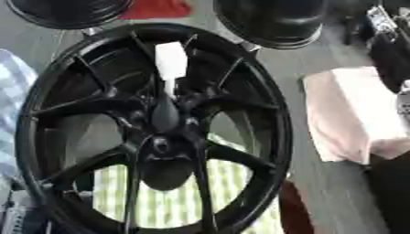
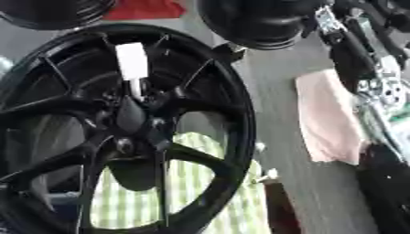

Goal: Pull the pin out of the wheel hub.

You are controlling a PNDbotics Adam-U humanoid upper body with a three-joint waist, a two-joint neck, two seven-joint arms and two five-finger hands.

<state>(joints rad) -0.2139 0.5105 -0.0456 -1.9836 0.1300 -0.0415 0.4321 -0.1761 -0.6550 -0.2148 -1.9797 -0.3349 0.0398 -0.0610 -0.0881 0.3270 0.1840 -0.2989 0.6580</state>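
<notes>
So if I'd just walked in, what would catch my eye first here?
The big black wheel fills most of the view, its spokes meeting at a dark hub. A white tag-like piece stands out just above the hub. Through the lower spokes shows a green checked cloth, and a pale pink cloth lies on the right.

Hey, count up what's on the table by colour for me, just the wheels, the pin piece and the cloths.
Black: 3, the spoked wheel hub and two round rims behind it.
White: 1, the pin standing in the hub.
Pink: 1, a cloth.
Red: 1, a cloth.
Green-checked: 1, a cloth under the wheel.
Blue-checked: 1, a cloth on the left.
Total: 8
</notes>
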